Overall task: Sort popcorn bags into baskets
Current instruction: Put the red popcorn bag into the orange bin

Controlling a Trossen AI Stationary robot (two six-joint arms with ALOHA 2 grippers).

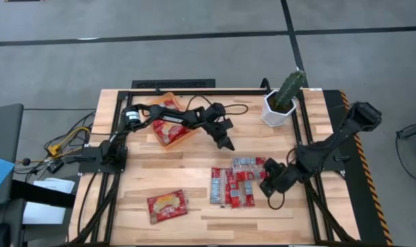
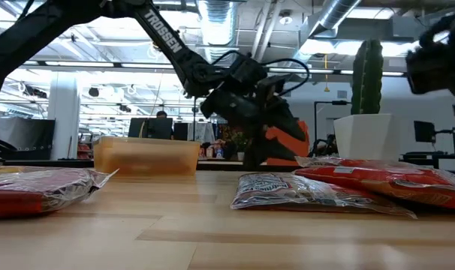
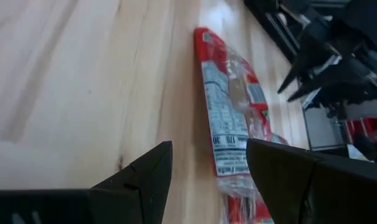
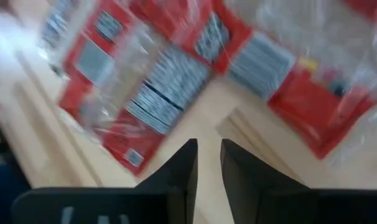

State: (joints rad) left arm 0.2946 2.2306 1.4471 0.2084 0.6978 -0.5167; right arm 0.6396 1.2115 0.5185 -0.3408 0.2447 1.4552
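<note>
Popcorn bags (image 1: 239, 182) lie under the open, empty left hand (image 1: 228, 143); right hand (image 1: 268, 186) seemingly near-closed.

Left arm reached across the bench's far middle; left gripper (image 1: 228, 144) pointed more level than down, fingers (image 3: 142, 177) spread apart. Right arm folded in from the right edge; right gripper (image 1: 266, 186) low, fingers nearly together.
</note>
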